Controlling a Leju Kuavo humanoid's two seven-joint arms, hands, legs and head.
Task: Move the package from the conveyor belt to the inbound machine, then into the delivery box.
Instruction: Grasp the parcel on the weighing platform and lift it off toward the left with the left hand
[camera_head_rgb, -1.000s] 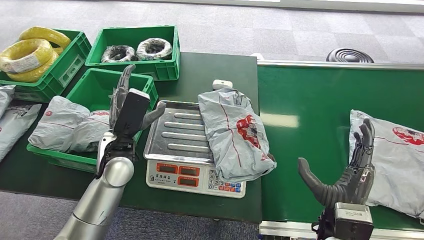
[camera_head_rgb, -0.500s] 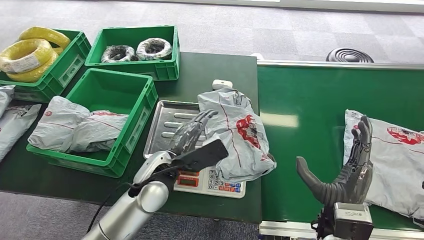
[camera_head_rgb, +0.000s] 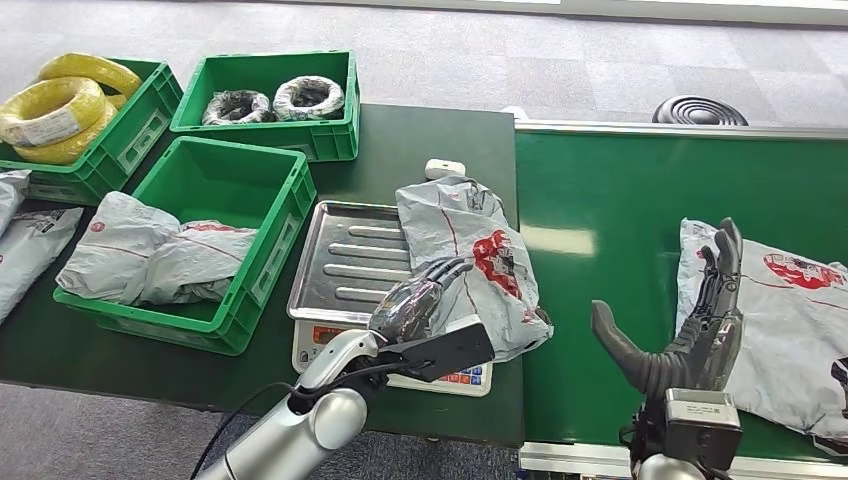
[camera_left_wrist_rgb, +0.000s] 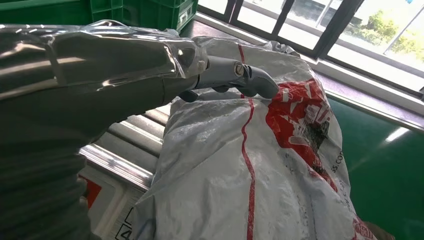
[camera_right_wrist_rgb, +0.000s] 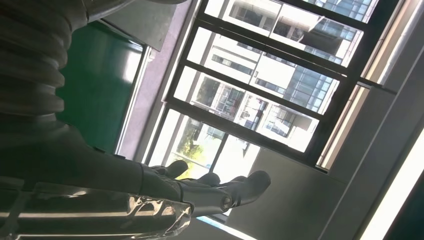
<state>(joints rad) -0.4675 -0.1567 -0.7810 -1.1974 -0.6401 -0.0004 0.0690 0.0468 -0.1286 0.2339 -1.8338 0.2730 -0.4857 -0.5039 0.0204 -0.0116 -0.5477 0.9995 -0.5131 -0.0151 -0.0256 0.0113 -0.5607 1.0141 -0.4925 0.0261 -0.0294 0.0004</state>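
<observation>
1. At the centre of the head view you see the grey package (camera_head_rgb: 470, 265) lying across the right side of the scale (camera_head_rgb: 350, 265), its right edge overhanging toward the conveyor belt (camera_head_rgb: 600, 200).
2. Your left hand (camera_head_rgb: 420, 300), lower centre, reaches over the scale tray; its fingers (camera_left_wrist_rgb: 250, 82) are stretched out and apart, lying on or just above the package, gripping nothing.
3. Your right hand (camera_head_rgb: 690, 335), lower right, stands upright with thumb and fingers spread, holding nothing, just beside a second package (camera_head_rgb: 790, 320) on the belt.
4. At left, the green delivery box (camera_head_rgb: 225, 180) contains grey parcels (camera_head_rgb: 150, 260).
</observation>
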